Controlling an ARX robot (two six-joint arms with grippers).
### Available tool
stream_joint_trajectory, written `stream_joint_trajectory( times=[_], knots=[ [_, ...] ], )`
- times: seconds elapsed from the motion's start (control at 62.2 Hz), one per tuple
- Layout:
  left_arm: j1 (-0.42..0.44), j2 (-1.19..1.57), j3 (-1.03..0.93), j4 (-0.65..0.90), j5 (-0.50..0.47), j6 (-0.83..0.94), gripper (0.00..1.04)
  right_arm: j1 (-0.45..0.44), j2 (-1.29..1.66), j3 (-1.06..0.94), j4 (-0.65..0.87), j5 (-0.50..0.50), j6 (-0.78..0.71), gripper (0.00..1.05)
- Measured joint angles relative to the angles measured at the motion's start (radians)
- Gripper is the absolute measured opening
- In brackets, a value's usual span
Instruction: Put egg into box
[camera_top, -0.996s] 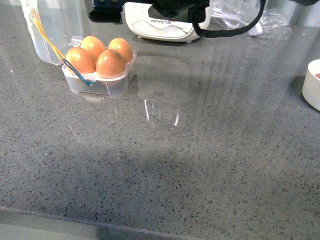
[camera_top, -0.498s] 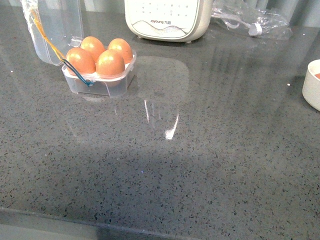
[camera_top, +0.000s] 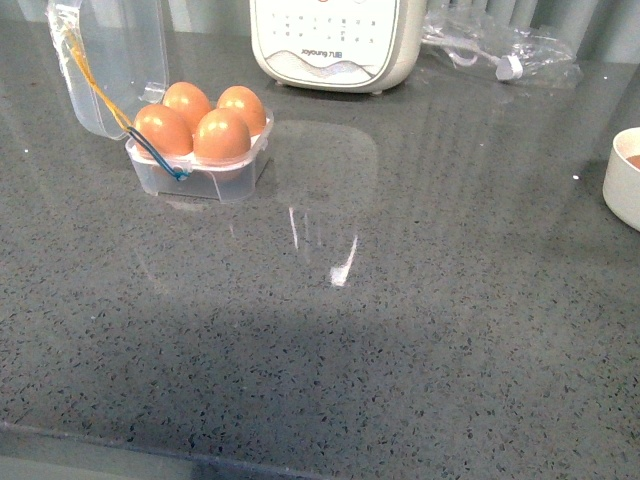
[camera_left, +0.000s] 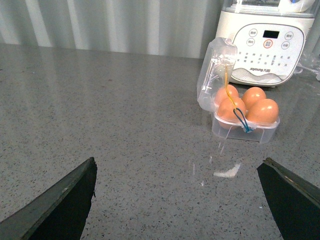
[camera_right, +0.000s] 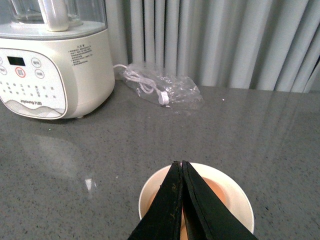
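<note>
Fingers (camera_left: 60, 205) of the left claw (camera_left: 178, 162) stand spread wide at the two lower corners of its wrist view, with only bare grey counter (camera_left: 125, 125) between them and nothing held. The right claw (camera_right: 178, 165) has its two dark fingers pressed flat together to a single tip, with nothing seen between them, and it hangs over a cream bowl (camera_right: 239, 192). Something pale orange lies inside the bowl, but the fingers cover most of it and it cannot be made out. Beyond the left claw, well apart from it, sits the clear box (camera_left: 245, 131) with all four cups filled by orange-brown eggs (camera_left: 254, 96), its domed lid (camera_left: 216, 70) open and standing upright at the hinge. The eggs look alike, so the one meant by the task cannot be picked out. Behind the box stands a cream appliance (camera_left: 265, 42) with buttons; the right wrist view shows it beside a clear bag (camera_right: 165, 90) holding a white cable, in front of a grey curtain (camera_right: 225, 40). The front view shows neither arm, only the box (camera_top: 200, 172), the lid cut off at the top edge, the appliance's lower half, the clear bag with the white cable, and the bowl (camera_top: 620, 195) cut by the right edge.
</note>
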Motion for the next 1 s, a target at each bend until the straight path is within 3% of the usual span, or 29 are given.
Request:
stream_joint_trajectory(
  times=[0.386, 0.996],
  knots=[
    [0.000, 0.000, 0.000, 0.000, 0.000, 0.000, 0.98, -0.106, -0.219, -0.187, -0.027, -0.094, 0.000, 0.03],
    [0.000, 0.000, 0.000, 0.000, 0.000, 0.000, 0.98, -0.108, -0.558, -0.326, -0.222, -0.098, 0.000, 0.03]
  ],
)
